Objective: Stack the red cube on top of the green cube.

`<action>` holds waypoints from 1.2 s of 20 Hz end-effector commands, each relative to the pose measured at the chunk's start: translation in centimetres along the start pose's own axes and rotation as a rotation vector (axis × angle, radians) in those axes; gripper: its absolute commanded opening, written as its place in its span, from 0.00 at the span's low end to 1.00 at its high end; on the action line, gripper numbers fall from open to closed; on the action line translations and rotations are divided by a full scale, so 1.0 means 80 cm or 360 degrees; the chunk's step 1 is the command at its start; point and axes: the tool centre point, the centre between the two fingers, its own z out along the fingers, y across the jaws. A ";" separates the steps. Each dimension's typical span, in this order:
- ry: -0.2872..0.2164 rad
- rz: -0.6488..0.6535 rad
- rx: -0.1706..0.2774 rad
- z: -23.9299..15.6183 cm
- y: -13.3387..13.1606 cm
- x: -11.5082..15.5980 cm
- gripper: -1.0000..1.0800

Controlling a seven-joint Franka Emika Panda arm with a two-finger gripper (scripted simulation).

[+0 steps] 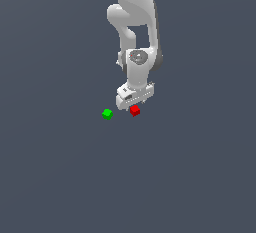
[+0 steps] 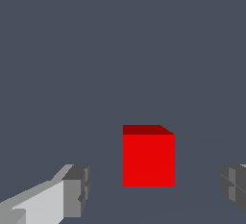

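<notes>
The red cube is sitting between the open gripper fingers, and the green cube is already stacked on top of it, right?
Not quite. The red cube does sit between the open gripper fingers, but the exterior view shows the green cube apart from it on the floor, toward that view's left.

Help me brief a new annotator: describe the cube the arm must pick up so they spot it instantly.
Find the white robot arm reaching down over the dark grey floor. Directly beneath its open gripper lies the red cube, between the fingers but untouched. Its only neighbour, the same-sized green cube, sits apart toward the exterior view's left.
</notes>
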 end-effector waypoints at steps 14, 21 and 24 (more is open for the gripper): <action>-0.0001 0.0002 0.0000 0.059 0.000 0.000 0.96; -0.0001 0.0002 0.0000 0.060 0.000 0.000 0.00; -0.0001 0.0002 0.0000 0.060 0.000 0.000 0.00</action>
